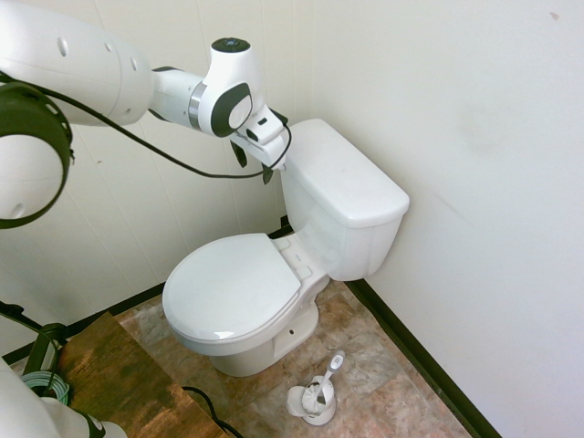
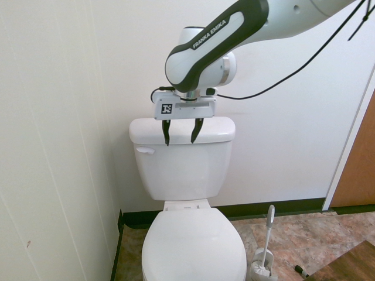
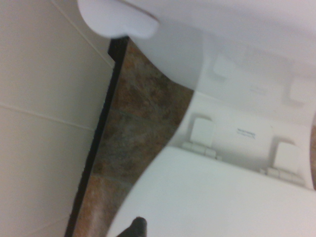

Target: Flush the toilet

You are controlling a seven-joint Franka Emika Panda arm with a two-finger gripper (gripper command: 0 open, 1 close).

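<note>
So the toilet (image 2: 187, 170) sits in the corner against the back wall, lid down, with its flush lever (image 2: 145, 150) on the tank front, on the side nearest the side wall. The gripper (image 2: 179, 139) hangs in front of the tank's upper edge, pointing down, fingers spread wide and holding nothing, probably lining up to press that lever from above.

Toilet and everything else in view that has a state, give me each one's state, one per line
toilet: seat lid down, tank lid on
flush lever: level, untouched
gripper: open, empty, pointing down in front of the tank near the lever
toilet brush: standing in its holder on the floor
</note>
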